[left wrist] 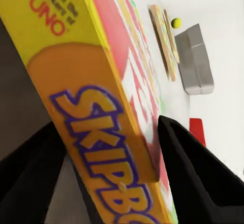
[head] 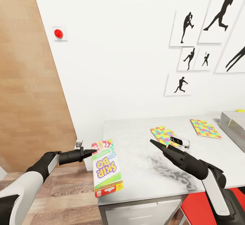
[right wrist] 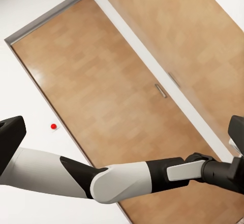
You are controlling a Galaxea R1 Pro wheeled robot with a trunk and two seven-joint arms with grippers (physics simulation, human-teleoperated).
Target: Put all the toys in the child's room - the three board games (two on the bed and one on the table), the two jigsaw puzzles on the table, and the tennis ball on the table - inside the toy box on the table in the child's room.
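My left end effector is clenched on the top edge of the SKIP-BO board game, its black fingers pressed on either face of the box, which hangs tilted over the near left corner of the tabletop. My right end effector hovers above the tabletop with its fingers spread apart, holding nothing. Just beyond it lies one jigsaw puzzle, partly hidden by the arm; the second jigsaw puzzle lies flat farther right, near the grey toy box at the tabletop's right end. The tennis ball peeks out behind the toy box. A wooden door stands to the left.
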